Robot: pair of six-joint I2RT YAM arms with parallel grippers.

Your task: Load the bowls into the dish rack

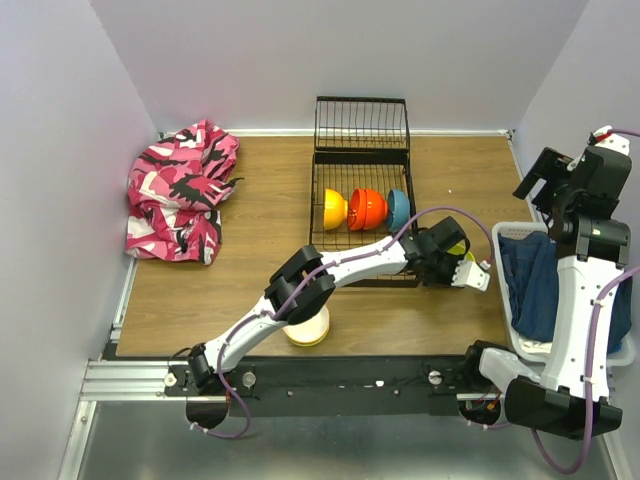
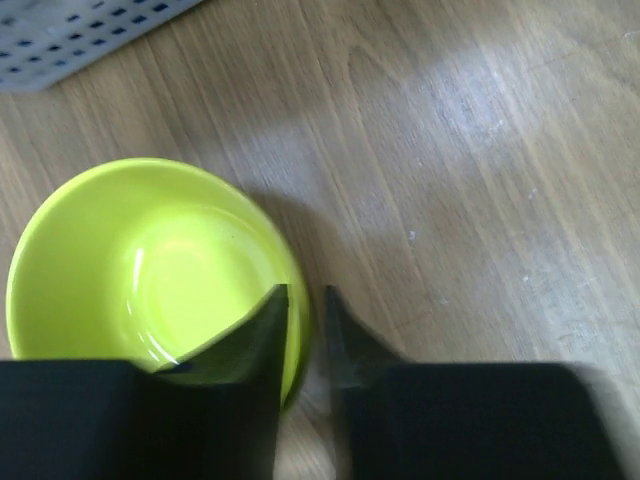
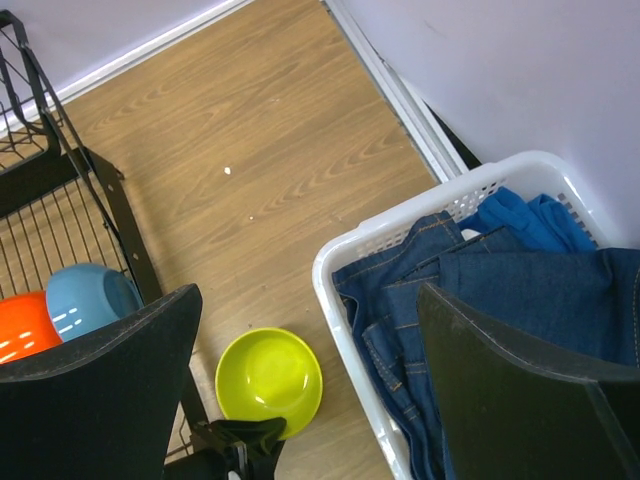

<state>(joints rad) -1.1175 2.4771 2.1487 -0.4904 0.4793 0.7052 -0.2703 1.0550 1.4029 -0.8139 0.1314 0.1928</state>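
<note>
A lime green bowl (image 2: 140, 270) sits upright on the wooden table just right of the black wire dish rack (image 1: 361, 150); it also shows in the right wrist view (image 3: 268, 378) and the top view (image 1: 459, 247). My left gripper (image 2: 305, 305) is shut on its rim, one finger inside and one outside; it also shows in the top view (image 1: 452, 260). Orange (image 1: 334, 208), orange-red (image 1: 367, 208) and blue (image 1: 398, 209) bowls stand on edge in the rack. A cream-white bowl (image 1: 308, 329) sits under my left arm's elbow. My right gripper (image 3: 308, 295) is open and empty, raised above the basket.
A white basket (image 1: 503, 262) of blue jeans stands at the right edge, close to the lime bowl. A pink camouflage cloth (image 1: 180, 190) lies at the back left. The rack's hinged flap (image 1: 361, 122) stands up against the back wall.
</note>
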